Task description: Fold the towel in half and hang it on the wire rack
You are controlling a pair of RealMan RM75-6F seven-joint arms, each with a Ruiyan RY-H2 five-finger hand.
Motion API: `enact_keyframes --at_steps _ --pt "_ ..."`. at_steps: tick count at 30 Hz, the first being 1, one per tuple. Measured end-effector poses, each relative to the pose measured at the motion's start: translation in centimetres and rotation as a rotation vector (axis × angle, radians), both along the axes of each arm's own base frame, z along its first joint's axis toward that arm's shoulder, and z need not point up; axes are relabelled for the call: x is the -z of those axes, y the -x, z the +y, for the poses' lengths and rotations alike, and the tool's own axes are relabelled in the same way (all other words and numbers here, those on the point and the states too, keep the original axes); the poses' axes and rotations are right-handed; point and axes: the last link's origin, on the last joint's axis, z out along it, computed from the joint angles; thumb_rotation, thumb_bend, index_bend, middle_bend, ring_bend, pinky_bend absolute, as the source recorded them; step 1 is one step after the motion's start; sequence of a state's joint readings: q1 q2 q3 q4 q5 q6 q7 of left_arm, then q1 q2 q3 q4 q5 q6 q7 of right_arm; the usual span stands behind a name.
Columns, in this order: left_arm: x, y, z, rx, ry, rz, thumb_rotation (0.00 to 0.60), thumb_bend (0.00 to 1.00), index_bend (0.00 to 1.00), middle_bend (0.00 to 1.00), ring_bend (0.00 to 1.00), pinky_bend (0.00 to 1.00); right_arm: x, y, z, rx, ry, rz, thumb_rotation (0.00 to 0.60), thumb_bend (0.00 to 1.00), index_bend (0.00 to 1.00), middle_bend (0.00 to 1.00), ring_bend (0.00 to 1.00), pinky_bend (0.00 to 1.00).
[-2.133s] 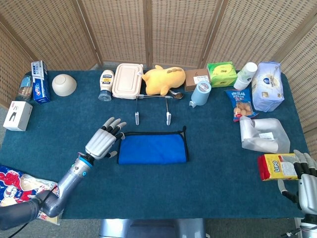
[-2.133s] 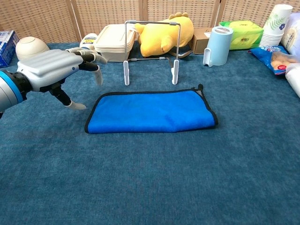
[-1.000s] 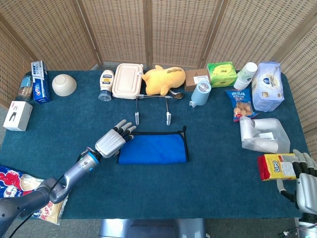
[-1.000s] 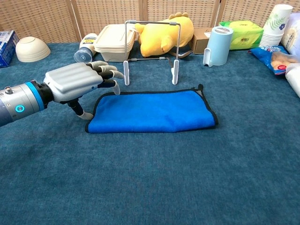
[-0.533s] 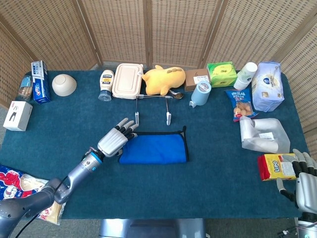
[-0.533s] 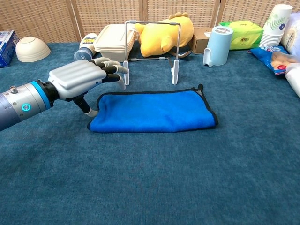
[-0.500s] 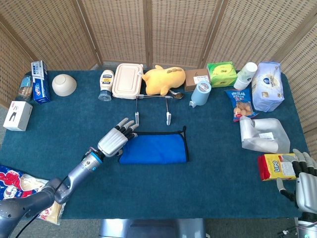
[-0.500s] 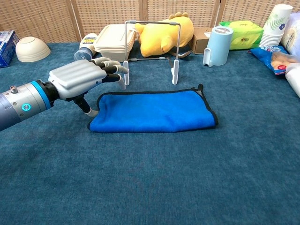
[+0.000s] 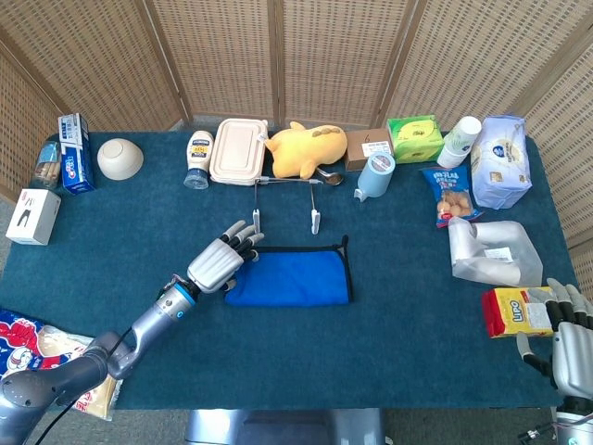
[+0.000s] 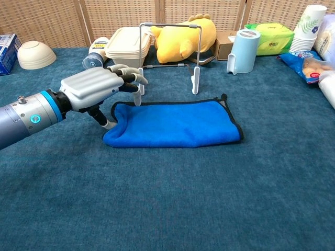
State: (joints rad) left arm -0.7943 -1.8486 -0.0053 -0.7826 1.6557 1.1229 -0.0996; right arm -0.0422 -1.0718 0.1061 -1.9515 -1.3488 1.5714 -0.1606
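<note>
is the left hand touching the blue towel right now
Touching. In the chest view the left hand has its thumb pressed against the left end of the blue towel, which is bunched up there; its other fingers hover above the edge.

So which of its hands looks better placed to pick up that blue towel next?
The left hand. It sits right at the towel's left end, fingers spread over the edge, with the wire rack just behind. The right hand hovers far off at the table's right edge beside a yellow box.
</note>
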Motion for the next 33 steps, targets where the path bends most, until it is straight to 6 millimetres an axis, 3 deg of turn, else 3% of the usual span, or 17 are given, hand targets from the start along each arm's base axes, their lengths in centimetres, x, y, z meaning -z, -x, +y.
enact_keyframes --at_steps 12,21,33 --pt "1.1 -0.8 0.3 -0.016 0.033 -0.025 0.6 0.37 0.47 0.19 0.0 0.0 -0.1 0.0 0.0 0.005 0.005 0.002 0.6 0.35 0.21 0.11 0.0 0.0" --pt "1.3 -1.2 0.5 -0.02 0.046 -0.042 0.6 0.43 0.68 0.24 0.0 0.0 -0.3 0.1 0.1 0.008 0.015 0.001 0.6 0.35 0.21 0.11 0.0 0.0" --pt "-1.2 -2.7 1.3 -0.034 0.034 -0.17 0.6 0.46 0.75 0.29 0.04 0.0 -0.2 0.0 0.0 -0.002 0.021 -0.016 0.6 0.35 0.21 0.11 0.0 0.0"
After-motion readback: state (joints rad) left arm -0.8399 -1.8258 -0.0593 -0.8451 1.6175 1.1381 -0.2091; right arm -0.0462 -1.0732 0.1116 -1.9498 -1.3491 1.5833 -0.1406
